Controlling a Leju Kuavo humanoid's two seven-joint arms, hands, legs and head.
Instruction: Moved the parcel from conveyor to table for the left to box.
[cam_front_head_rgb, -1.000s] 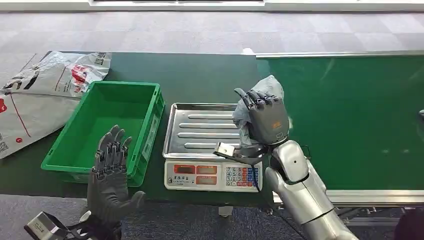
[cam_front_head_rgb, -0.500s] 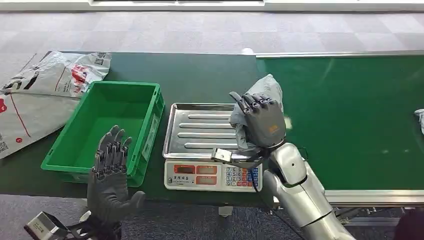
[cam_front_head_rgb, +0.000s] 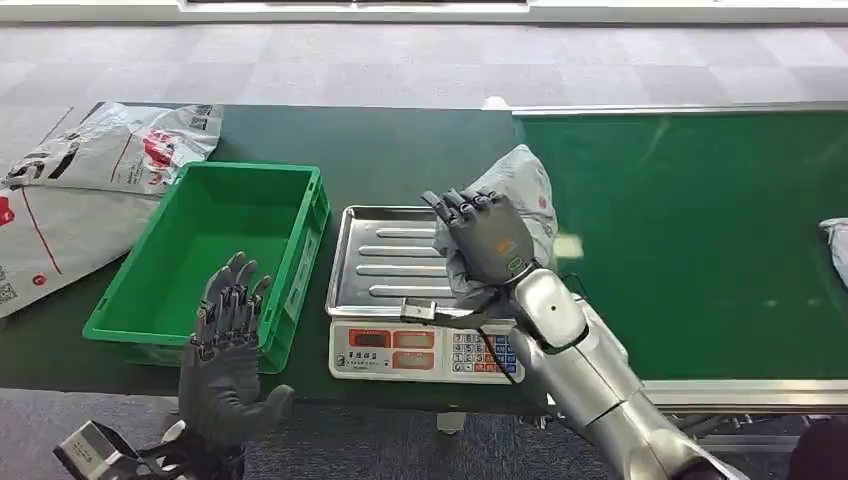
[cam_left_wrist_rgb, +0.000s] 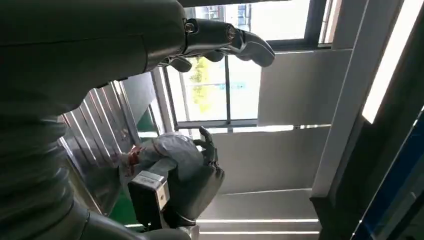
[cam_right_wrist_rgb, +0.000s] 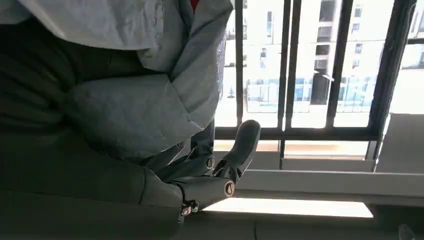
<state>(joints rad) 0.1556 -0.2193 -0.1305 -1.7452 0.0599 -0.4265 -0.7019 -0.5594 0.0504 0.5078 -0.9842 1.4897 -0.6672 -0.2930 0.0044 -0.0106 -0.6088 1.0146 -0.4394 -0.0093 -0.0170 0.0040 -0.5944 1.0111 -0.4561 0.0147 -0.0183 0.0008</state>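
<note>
My right hand (cam_front_head_rgb: 482, 240) grips a crumpled grey parcel (cam_front_head_rgb: 519, 190) and holds it above the right edge of the steel scale tray (cam_front_head_rgb: 385, 262). The right wrist view shows the grey parcel (cam_right_wrist_rgb: 135, 100) pressed against the palm, with a finger (cam_right_wrist_rgb: 242, 145) sticking out past it. My left hand (cam_front_head_rgb: 228, 340) is raised at the table's near edge, in front of the green box (cam_front_head_rgb: 215, 255), fingers spread and holding nothing. From the left wrist view I see the right hand (cam_left_wrist_rgb: 192, 175) wrapped around the parcel (cam_left_wrist_rgb: 172, 150) beside the tray.
A weighing scale with a keypad (cam_front_head_rgb: 425, 352) carries the tray. The green conveyor belt (cam_front_head_rgb: 700, 230) fills the right side, with another grey parcel (cam_front_head_rgb: 836, 245) at its right edge. Printed white mail bags (cam_front_head_rgb: 90, 180) lie at the table's far left.
My right hand has carried the parcel leftward and slightly lower, from over the belt's edge to over the scale tray. The far parcel on the belt has come further into view. My left hand stayed put.
</note>
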